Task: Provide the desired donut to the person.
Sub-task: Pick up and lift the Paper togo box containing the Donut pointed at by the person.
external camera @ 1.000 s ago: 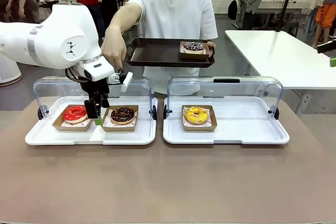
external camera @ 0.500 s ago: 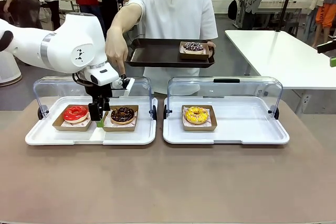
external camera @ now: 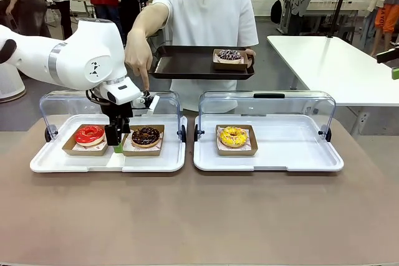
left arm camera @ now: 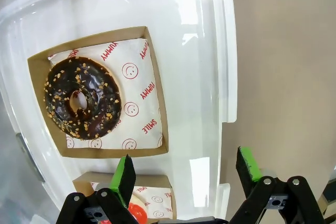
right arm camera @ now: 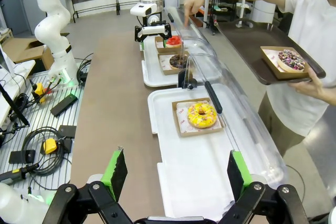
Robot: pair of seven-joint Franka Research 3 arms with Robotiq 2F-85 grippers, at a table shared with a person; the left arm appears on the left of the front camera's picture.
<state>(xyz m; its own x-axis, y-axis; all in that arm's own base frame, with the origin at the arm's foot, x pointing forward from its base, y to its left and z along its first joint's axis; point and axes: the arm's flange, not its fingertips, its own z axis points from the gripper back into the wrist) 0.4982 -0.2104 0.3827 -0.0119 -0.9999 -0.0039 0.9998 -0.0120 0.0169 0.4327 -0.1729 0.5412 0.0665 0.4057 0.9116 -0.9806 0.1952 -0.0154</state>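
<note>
Left arm (external camera: 78, 60) lower (fingers (left arm camera: 125, 179) apart)

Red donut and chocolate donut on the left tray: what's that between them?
In the front view, the left gripper hangs over the gap between the red donut and the chocolate donut. The left wrist view shows its jaws open, holding nothing.

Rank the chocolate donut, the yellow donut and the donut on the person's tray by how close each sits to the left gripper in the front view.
1. Chocolate donut, just beside the left gripper, at the left.
2. Yellow donut, right of centre on the table.
3. Sprinkled donut, up on the person's tray at the far side.
</note>
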